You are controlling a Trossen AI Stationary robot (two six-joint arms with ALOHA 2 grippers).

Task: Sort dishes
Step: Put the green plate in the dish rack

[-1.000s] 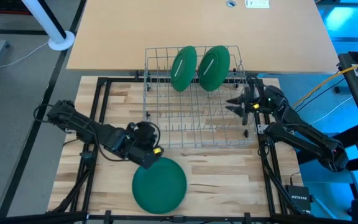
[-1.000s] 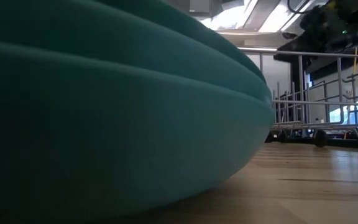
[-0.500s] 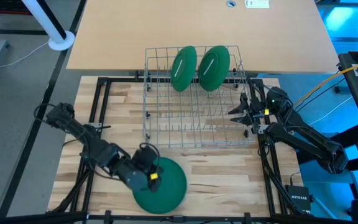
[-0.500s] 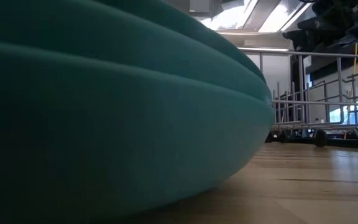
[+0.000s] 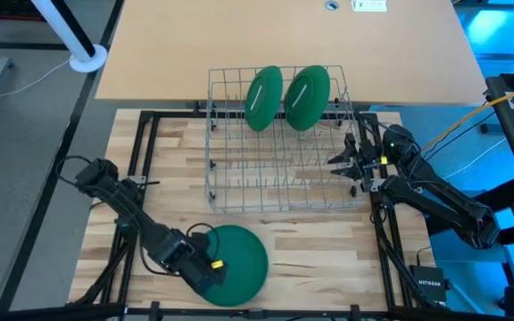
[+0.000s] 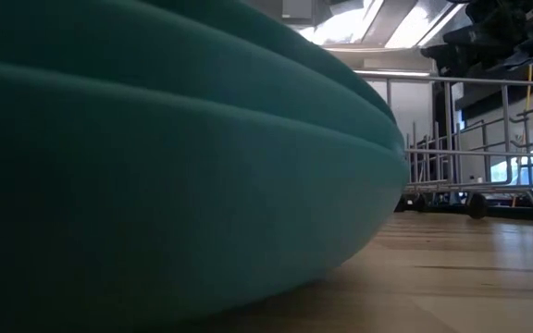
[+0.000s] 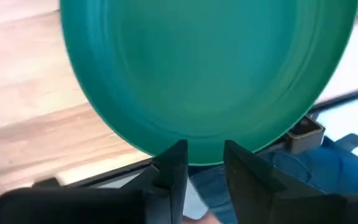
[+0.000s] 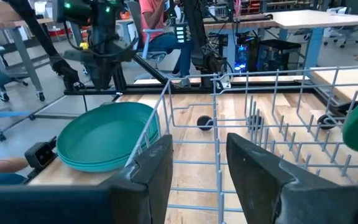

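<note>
Hovering at the near rim of the stack of plates (image 5: 232, 263), the left end effector (image 5: 205, 265) has its two fingers (image 7: 174, 174) apart, with a narrow gap between them, and nothing clamped. In the left wrist view the rim of the top plate (image 7: 210, 74) sits just beyond the fingertips, lined up with that gap, so the plates lie straight ahead of this end effector. They rest flat on the surface (image 5: 310, 250), and being round they offer no long axis; only the rim edge matters for a grasp. I judge the left arm far better placed for the stack than the right.

Taking the wire rack (image 5: 279, 147) as the landmark: the stack lies in front of it, close by and toward its left front corner. Two more plates (image 5: 263, 98) (image 5: 307, 96) stand on edge in the rack's back row, tilted, side by side. The right end effector (image 5: 351, 159) waits just beside the rack's right side, its fingers (image 8: 157, 168) apart and empty.

How many plates make up the stack is hard to tell: the right wrist view shows at least two rims, the low view is almost filled by a green plate edge (image 6: 155, 157). The left fingertips do not yet touch the rim.
</note>
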